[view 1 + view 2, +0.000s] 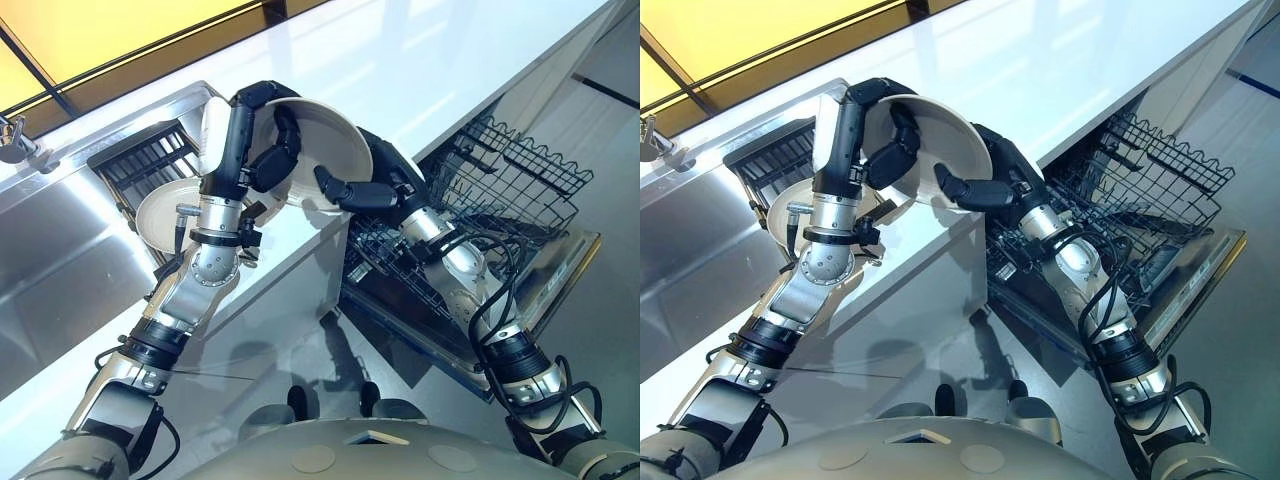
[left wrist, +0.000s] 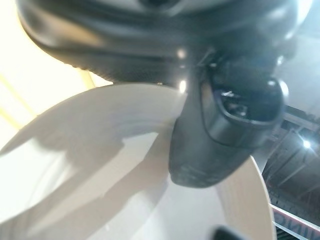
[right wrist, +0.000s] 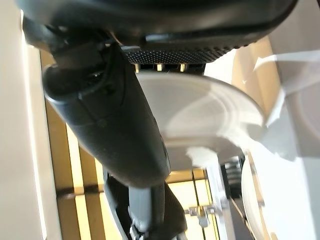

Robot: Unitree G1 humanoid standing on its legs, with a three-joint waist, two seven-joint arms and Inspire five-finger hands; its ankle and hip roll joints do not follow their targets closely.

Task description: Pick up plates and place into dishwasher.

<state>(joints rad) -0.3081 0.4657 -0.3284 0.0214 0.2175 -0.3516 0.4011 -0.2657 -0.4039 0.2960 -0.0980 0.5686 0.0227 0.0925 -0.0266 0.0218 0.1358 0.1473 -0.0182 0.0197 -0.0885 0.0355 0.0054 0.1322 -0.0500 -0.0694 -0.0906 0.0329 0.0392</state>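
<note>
Nearest to the robot, the dishwasher stands open below the front edge of the worktop, its wire rack pulled out past that edge. Above the worktop's front edge, both hands meet on one plate, held tilted in the air. The left hand has its fingers curled over the plate's rim and face, and its wrist view shows the thumb pressed onto the pale surface. The right hand is closing on the plate's lower rim, fingers curled under and thumb laid across the plate in its own wrist view. Farther back, near the worktop's left end, a dark drying rack sits beside the sink, with a second plate lying flat at its near side and a further plate upright behind the left arm. This looks like a handover from left to right. The risk is timing: if the left hand lets go before the right hand's narrow rim grip is firm, the tilted plate could pivot and drop onto the worktop's edge or the rack wires. A swing down toward the dishwasher could also knock the rim against the front edge.
</note>
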